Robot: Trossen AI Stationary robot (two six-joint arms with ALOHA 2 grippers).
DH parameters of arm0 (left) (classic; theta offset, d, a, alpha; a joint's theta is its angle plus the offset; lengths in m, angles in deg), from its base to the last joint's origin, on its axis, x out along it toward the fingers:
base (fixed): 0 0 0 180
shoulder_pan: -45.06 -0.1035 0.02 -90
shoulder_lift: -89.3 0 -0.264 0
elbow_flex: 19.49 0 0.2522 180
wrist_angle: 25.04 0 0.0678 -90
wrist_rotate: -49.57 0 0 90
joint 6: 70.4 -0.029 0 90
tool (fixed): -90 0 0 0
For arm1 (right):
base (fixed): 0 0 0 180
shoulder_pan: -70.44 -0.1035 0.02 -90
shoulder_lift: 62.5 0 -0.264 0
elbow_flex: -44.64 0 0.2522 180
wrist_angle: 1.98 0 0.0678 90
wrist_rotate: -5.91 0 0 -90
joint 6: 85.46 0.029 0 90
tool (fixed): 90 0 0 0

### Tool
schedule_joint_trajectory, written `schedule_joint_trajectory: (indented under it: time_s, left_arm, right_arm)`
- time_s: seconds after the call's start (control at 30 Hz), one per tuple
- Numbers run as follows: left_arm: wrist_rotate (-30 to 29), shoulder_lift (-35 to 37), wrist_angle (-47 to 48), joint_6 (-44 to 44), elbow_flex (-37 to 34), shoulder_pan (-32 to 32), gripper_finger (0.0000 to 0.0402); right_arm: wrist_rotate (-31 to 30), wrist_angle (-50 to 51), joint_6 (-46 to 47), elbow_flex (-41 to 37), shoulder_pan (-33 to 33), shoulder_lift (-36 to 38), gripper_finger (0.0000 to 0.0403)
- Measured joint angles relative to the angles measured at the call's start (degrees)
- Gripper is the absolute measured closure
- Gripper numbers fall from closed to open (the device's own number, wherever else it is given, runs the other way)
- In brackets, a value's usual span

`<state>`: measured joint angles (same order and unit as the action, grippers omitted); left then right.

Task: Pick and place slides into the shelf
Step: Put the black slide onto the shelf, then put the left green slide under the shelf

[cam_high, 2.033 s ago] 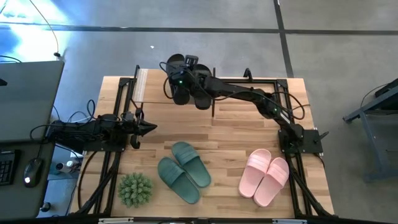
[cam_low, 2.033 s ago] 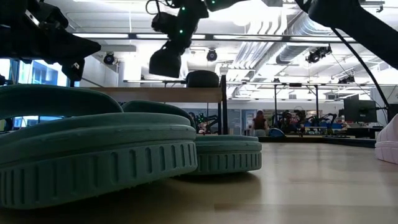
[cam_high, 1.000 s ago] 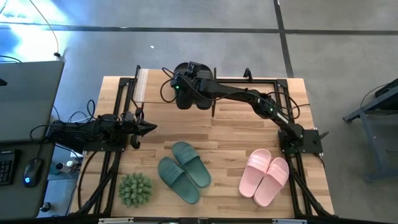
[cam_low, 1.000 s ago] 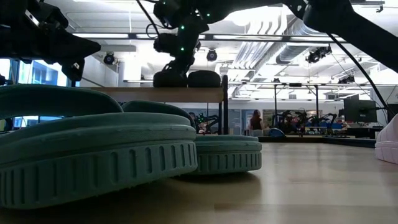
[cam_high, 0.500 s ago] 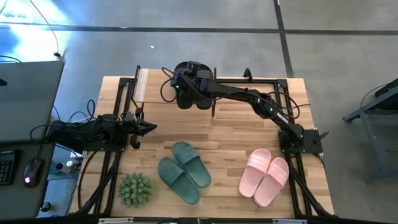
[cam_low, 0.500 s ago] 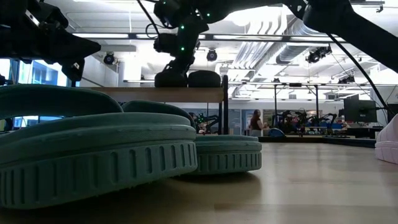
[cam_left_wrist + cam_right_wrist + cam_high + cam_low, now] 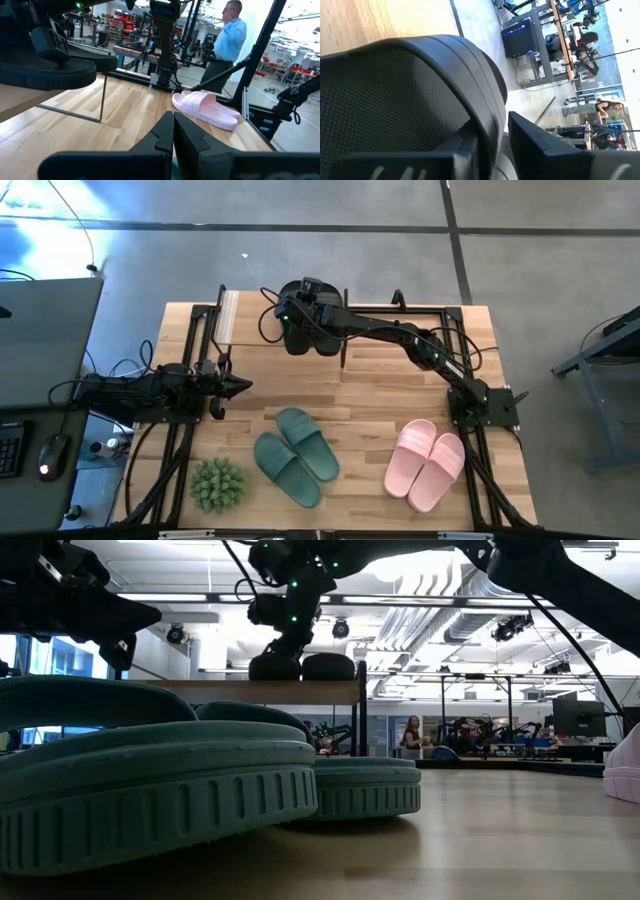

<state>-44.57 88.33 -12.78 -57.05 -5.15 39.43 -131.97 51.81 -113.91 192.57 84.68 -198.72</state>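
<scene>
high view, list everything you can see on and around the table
black rubber slide sandals: two, black, on the shelf's top board at the table's far side
low wooden shelf with thin black frame: one, light wood, far left part of the table
dark green rubber slide sandals: two, dark green, near middle of the table
pink rubber slide sandals: two, pink, near right
spiky green plant ball: one, green, near left corner
left pincer: shut, empty, waiting at the left edge
right pincer: at the black slides, strap between its fingers
</scene>
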Motion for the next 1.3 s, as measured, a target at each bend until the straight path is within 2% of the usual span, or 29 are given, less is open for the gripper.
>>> schedule_joint_trajectory:
  time_s: [0.53,0.87,1.0,1.3]
  left_arm:
    - [0.08,0.0,0.04,0.44,0.0,0.0,0.0401]
    - [0.76,0.0,0.17,0.44,0.0,0.0,0.0401]
    - [0.74,-0.01,0.17,0.45,0.0,0.0,0.0401]
    - [0.71,0.0,0.17,0.44,0.0,0.0,0.0401]
  right_arm:
    - [0.94,-0.02,0.46,0.02,-0.1,0.0,0.0247]
    - [1.01,0.0,0.55,0.02,-0.4,0.0,0.0244]
    - [3.14,0.68,1.03,0.02,-0.9,0.72,0.0244]
    - [4.02,5.78,4.55,0.09,-1.66,2.84,0.0244]
